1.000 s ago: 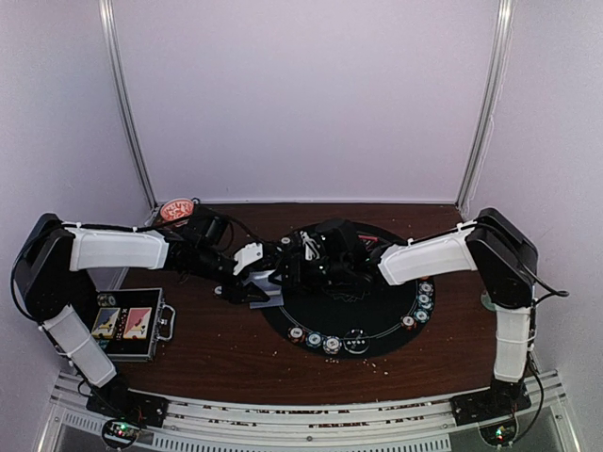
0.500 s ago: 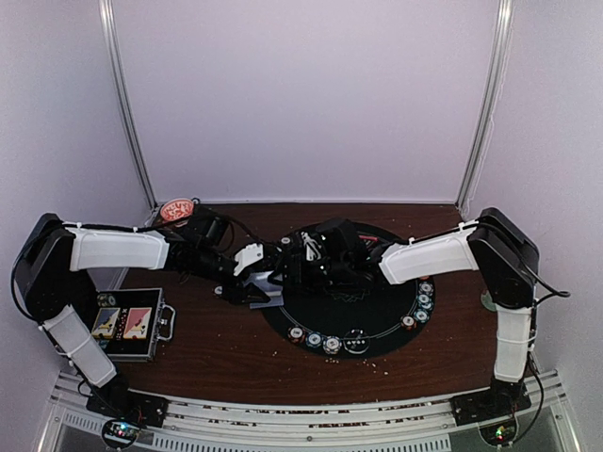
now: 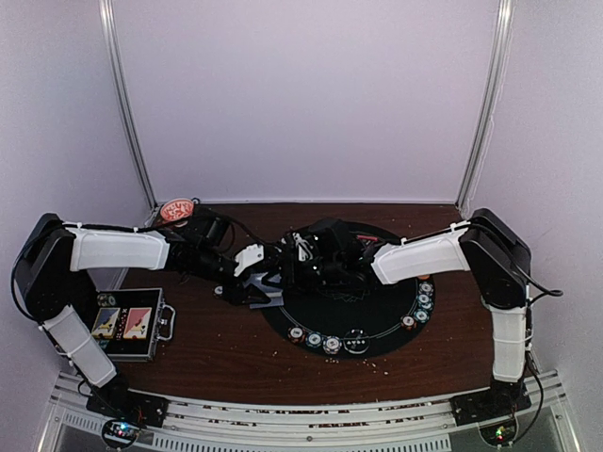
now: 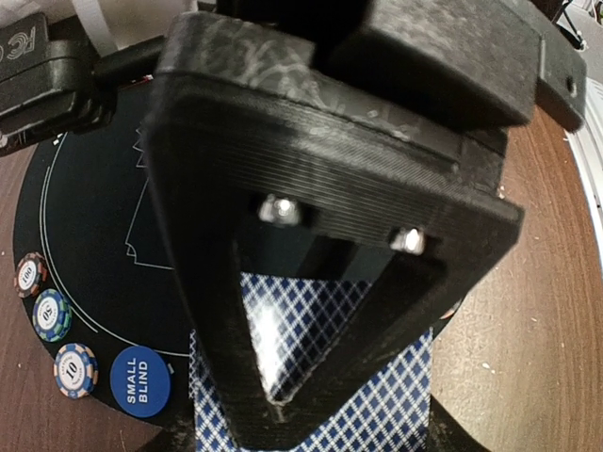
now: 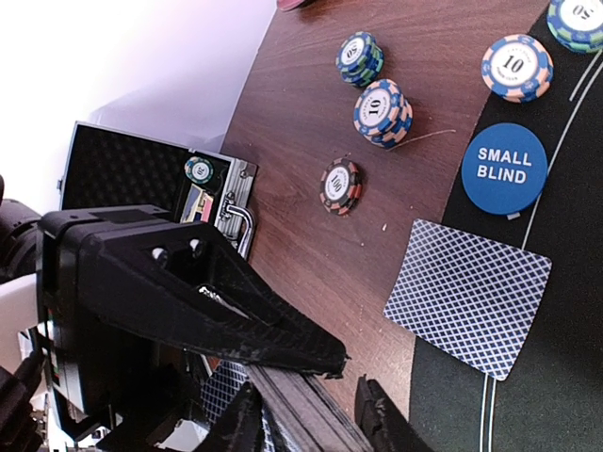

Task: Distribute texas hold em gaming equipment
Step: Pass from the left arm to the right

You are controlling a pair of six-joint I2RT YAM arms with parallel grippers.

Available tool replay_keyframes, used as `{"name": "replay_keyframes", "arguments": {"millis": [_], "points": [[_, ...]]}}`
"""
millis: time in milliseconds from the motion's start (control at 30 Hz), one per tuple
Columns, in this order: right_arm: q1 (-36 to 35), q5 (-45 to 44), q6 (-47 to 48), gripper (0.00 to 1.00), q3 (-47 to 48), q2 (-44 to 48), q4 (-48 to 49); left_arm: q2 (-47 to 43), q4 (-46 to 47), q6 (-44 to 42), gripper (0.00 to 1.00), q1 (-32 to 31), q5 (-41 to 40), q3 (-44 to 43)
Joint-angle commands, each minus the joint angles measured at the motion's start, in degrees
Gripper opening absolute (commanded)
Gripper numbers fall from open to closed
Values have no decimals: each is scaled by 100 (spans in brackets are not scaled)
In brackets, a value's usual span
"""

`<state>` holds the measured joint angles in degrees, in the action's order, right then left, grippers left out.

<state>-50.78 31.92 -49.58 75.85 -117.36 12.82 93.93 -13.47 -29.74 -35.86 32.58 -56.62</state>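
Left hand (image 3: 256,282), clamped on a deck of playing cards (image 4: 377,395), holds it over the left rim of the round matte black mat (image 5: 565,282). Right hand (image 5: 306,419) faces it, fingers part open astride the deck's end; whether they pinch a card cannot be told. The deck's long axis points toward the right hand. One glossy lattice-backed card (image 5: 468,297) lies flat beside the blue SMALL BLIND button (image 5: 504,168). Striped chips (image 5: 382,111) dot the wooden surface (image 5: 301,141).

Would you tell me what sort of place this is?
Probably a robot test booth, not a card room: plain white walls, a metal mounting rail, and a wooden table holding a round poker mat.
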Motion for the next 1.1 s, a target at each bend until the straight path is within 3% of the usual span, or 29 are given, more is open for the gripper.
{"name": "replay_keyframes", "arguments": {"millis": [0,500,800,1067], "points": [[-10,-249,120,30,-87,106,-218,-8,207,-85,60,-50,134,-25],[164,-599,404,22,-466,560,-609,-4,205,-79,60,-55,116,-26],[157,73,-141,14,-651,410,445,27,218,-58,60,-56,44,-51],[128,297,-569,1,-910,450,1256,28,240,-50,67,-62,30,-39]]}}
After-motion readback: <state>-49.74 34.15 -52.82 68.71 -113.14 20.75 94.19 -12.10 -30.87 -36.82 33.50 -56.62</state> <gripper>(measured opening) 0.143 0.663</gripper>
